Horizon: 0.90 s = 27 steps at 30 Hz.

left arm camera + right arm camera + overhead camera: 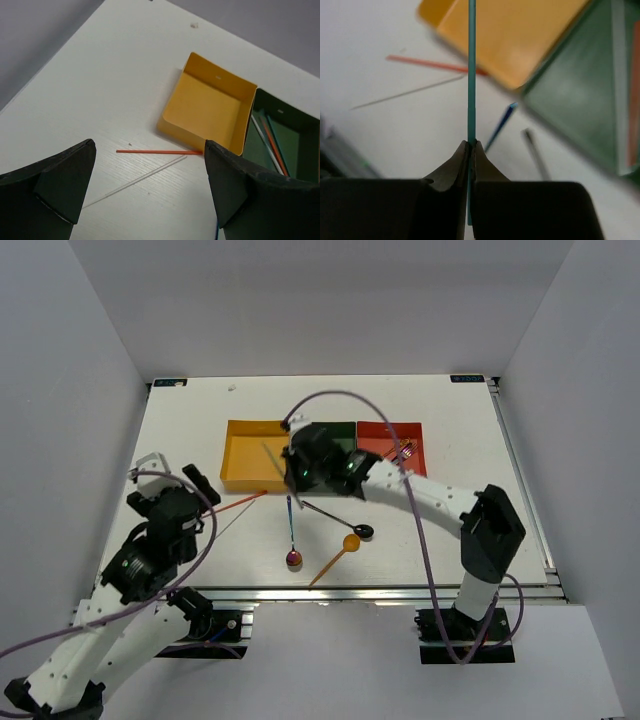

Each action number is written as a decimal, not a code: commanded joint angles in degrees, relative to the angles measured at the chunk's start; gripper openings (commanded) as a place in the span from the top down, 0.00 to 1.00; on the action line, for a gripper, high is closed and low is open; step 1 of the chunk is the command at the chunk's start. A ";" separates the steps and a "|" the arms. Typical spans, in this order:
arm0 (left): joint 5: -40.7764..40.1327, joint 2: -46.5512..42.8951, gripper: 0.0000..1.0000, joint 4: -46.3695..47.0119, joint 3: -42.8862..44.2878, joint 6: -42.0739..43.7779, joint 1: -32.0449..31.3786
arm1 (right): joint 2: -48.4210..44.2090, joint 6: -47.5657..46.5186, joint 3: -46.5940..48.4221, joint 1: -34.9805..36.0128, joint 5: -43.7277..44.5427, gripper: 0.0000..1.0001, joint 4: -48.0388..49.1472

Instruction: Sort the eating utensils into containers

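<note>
Because the right gripper (471, 146) pinches the teal chopstick (471, 75) only near one end, its tip, over the yellow-orange tray (520, 35) with the dark green tray (570, 95) at two o'clock, may swing and miss. The left gripper (150, 167) gapes wide, empty.

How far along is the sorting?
Done: the dark green square tray holds several chopsticks; the red square tray has a few thin pieces. In hand: the right gripper is shut on a teal chopstick. Left: a red chopstick, a white chopstick, a blue-handled spoon, a black spoon and an orange spoon lie on the table. The yellow-orange square tray is empty; the left gripper is open.
</note>
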 commanded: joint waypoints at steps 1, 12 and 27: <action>2.33 6.83 0.02 -3.39 2.56 -4.14 0.15 | 2.86 -25.24 3.86 -9.00 -12.44 1.00 -2.20; 12.02 19.15 0.02 -6.21 4.85 -11.89 0.15 | 14.56 -49.31 16.53 -20.18 -13.05 1.00 -9.42; 18.68 26.00 0.02 4.68 -3.58 -6.39 2.25 | 4.56 -43.69 12.77 -22.47 -14.89 0.11 -7.13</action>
